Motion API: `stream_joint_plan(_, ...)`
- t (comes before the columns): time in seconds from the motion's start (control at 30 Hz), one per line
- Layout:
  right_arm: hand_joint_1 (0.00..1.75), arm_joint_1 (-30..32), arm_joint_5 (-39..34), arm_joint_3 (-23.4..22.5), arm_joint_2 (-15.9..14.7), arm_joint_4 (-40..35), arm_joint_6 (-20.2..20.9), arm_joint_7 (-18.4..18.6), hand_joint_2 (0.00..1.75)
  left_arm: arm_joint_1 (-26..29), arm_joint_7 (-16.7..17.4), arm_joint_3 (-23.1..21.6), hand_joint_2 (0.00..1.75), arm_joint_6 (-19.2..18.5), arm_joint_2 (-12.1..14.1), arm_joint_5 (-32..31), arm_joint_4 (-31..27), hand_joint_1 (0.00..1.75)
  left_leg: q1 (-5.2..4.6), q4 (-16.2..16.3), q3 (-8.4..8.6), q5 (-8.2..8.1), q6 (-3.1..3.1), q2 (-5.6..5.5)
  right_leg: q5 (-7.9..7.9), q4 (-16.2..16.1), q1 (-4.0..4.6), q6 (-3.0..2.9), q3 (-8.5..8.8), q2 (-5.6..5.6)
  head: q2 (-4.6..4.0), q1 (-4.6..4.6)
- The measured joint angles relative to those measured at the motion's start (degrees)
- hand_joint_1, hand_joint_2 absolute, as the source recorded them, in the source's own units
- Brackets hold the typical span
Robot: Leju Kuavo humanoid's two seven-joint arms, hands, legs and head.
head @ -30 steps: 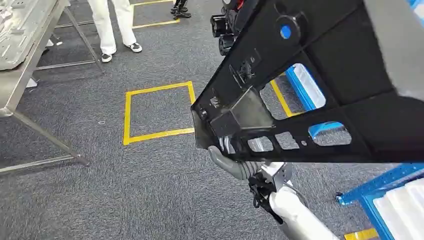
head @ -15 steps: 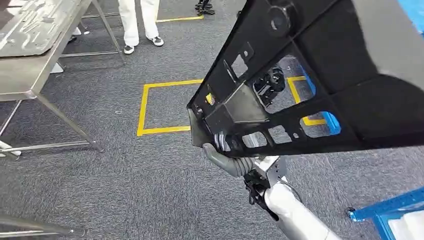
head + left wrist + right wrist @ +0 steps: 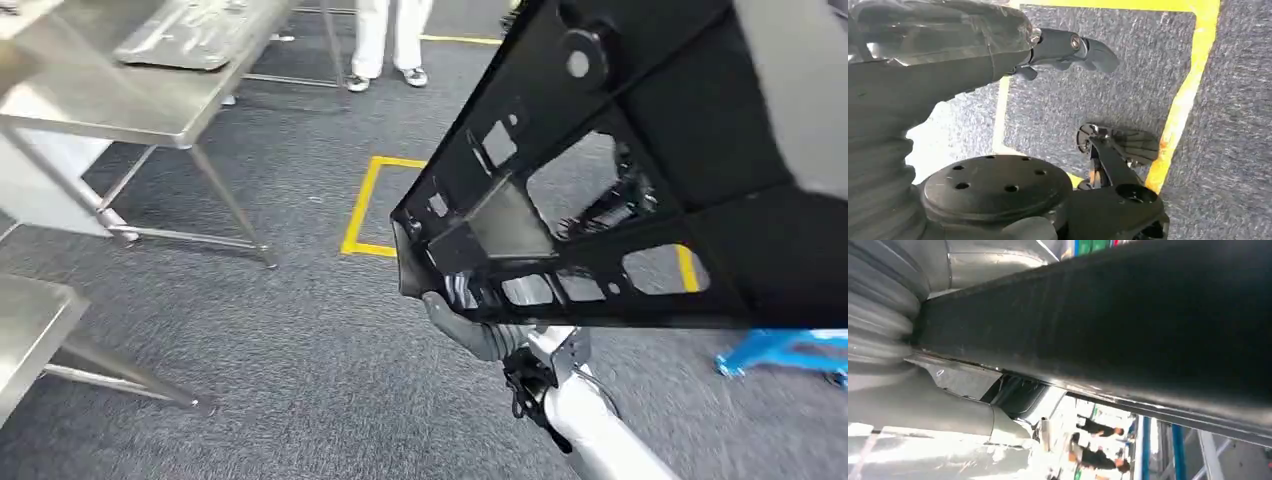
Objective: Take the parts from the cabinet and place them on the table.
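A large black panel part with several cut-out windows fills the right of the head view, held up in the air and tilted. My right hand grips its lower left edge from underneath, the silver forearm running down to the picture's bottom. In the right wrist view the same black part crosses the picture right against my right hand. A steel table stands ahead on the left with a grey metal part lying on it. My left hand hangs over the carpet, fingers stretched out and holding nothing.
A second steel table's corner juts in at the lower left. A person's white-trousered legs stand behind the far table. A yellow tape square marks the grey carpet. A blue frame foot sits at the right.
The whole view has swung: the steel table, yellow square and person have slid rightward, a second table has come in at lower left. The black part stays in my right hand.
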Motion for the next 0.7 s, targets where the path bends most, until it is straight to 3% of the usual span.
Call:
stream_joint_plan(0.1, 1.75, 0.0, 0.0, 0.0, 0.0, 0.0, 0.0, 0.0, 1.75, 0.4, 0.0, 0.0, 1.75, 0.0, 0.0, 0.0, 0.0, 0.0, 0.34, -0.5, -0.26, 0.31, -0.71, -1.18, 0.08, 0.2, 0.6, -1.16, 0.0, -1.68, 0.0, -0.52)
stream_joint_plan(0.13, 1.75, -0.1, 0.0, 0.0, 0.0, -0.1, 0.0, 0.0, 1.75, 0.4, 0.0, 0.0, 1.75, 0.0, 0.2, 0.0, 0.0, 0.0, 0.32, -0.1, -0.29, 0.06, -1.0, -1.01, 0.28, -0.2, 0.27, -1.54, 0.14, -2.47, 0.0, -0.42)
stream_joint_plan(0.17, 1.75, -0.1, 0.0, 0.0, 0.0, -0.2, 0.0, 0.0, 1.75, 0.3, 0.0, 0.0, 1.75, 0.0, 0.1, 0.0, 0.0, 0.0, -0.08, 1.5, -0.69, -0.92, -1.37, 2.18, 0.24, -0.3, 0.32, -1.8, 0.32, -3.01, 0.0, -0.95)
stream_joint_plan(0.2, 1.75, -0.2, 0.0, 0.0, 0.0, -0.3, 0.0, 0.0, 1.75, 0.2, 0.0, 0.0, 1.75, 0.0, 0.1, 0.1, 0.0, 0.0, 0.02, 4.4, -2.18, -2.59, -1.61, 3.84, 0.17, -0.4, 0.48, -2.02, 0.41, -3.75, 0.0, -1.82)
stream_joint_plan(0.27, 1.75, -0.1, 0.0, 0.0, 0.0, -0.3, 0.0, 0.0, 1.75, 0.0, 0.0, 0.0, 1.75, 0.0, 0.1, 0.1, 0.0, 0.0, 0.4, 12.4, -6.22, -6.0, -1.95, 5.12, -0.13, -0.4, 0.79, -2.5, 0.52, -5.26, 0.0, -2.25)
stream_joint_plan(0.3, 1.75, -0.1, 0.0, 0.0, 0.0, -0.3, 0.0, 0.0, 1.75, 0.1, -0.1, 0.0, 1.75, 0.0, 0.1, 0.1, 0.0, 0.0, 0.53, 15.4, -7.81, -6.71, -2.01, 5.29, -0.31, -0.4, 0.91, -2.65, 0.59, -6.09, 0.0, -2.47)
stream_joint_plan(0.33, 1.75, -0.1, 0.0, 0.0, 0.0, -0.3, 0.0, 0.0, 1.75, 0.2, -0.2, 0.0, 1.75, 0.0, 0.1, 0.3, 0.0, 0.0, 0.55, 15.8, -8.1, -6.22, -1.96, 5.41, -0.42, -0.4, 0.96, -2.7, 0.72, -6.88, 0.0, -2.71)
stream_joint_plan(0.37, 1.75, -0.1, 0.0, 0.0, 0.0, -0.3, 0.0, 0.0, 1.75, 0.1, -0.2, 0.0, 1.75, 0.0, 0.1, 0.3, 0.0, 0.0, 0.55, 14.1, -7.27, -4.75, -1.84, 5.54, -0.56, -0.4, 1.01, -2.73, 0.91, -7.52, 0.0, -2.84)
stream_joint_plan(0.4, 1.75, -0.1, 0.0, 0.0, 0.0, -0.3, 0.0, 0.0, 1.75, 0.2, -0.2, 0.0, 1.75, 0.0, 0.1, 0.3, 0.0, 0.0, 0.48, 10.0, -5.18, -2.24, -1.6, 5.83, -0.77, -0.4, 1.08, -2.67, 1.24, -8.27, 0.0, -2.99)
stream_joint_plan(0.43, 1.75, -0.1, 0.0, 0.0, 0.0, -0.3, 0.0, 0.0, 1.75, 0.2, -0.2, 0.0, 1.75, 0.0, 0.1, 0.3, 0.0, 0.0, 0.25, 5.0, -2.56, 0.21, -1.16, 6.87, -0.98, -0.4, 1.13, -2.6, 1.62, -8.96, 0.0, -3.15)
stream_joint_plan(0.47, 1.75, -0.2, 0.0, 0.0, 0.1, -0.3, 0.0, 0.0, 1.75, 0.2, -0.2, 0.0, 1.75, 0.0, 0.1, 0.4, 0.0, 0.0, -0.26, 0.8, -0.78, 1.13, -0.57, 9.57, -1.16, -0.5, 1.2, -2.48, 1.94, -9.65, 0.0, -3.3)
stream_joint_plan(0.5, 1.75, -0.1, 0.0, 0.0, 0.1, -0.3, 0.0, 0.0, 1.75, 0.0, -0.2, 0.0, 1.75, 0.0, 0.2, 0.4, 0.0, 0.0, -1.03, 0.0, -0.42, 0.44, -0.08, 11.86, -1.37, -0.5, 1.5, -2.16, 2.1, -10.34, 0.0, -3.3)
stream_joint_plan(0.63, 1.75, -0.9, 0.0, 0.0, 0.5, -0.4, 1.4, -0.3, 1.75, 0.3, 0.1, 0.0, 1.75, 0.0, 0.2, 1.0, 0.0, 0.0, -1.22, -1.6, -0.15, 0.77, 0.97, 8.94, -1.73, -1.4, 1.53, -1.14, 3.29, -13.24, 0.0, -3.17)
stream_joint_plan(0.67, 1.75, -1.3, 0.0, 0.0, 0.5, -0.3, 1.7, -0.3, 1.75, 0.4, 0.3, 0.0, 1.75, 0.0, 0.2, 1.1, 0.0, 0.0, -0.69, -2.5, 0.59, 1.34, 1.03, 8.14, -2.15, -0.4, 1.26, -0.86, 3.26, -10.2, 0.0, -2.86)
stream_joint_plan(0.7, 1.75, -1.6, 0.0, 0.0, 0.5, -0.3, 1.7, -0.5, 1.75, 0.2, 0.4, 0.0, 1.75, 0.0, 0.2, 1.1, 0.0, 0.0, -0.5, -2.8, 0.83, 1.46, 1.3, 7.37, -3.51, 2.0, 1.13, -0.73, 2.07, -6.94, 0.0, -2.76)
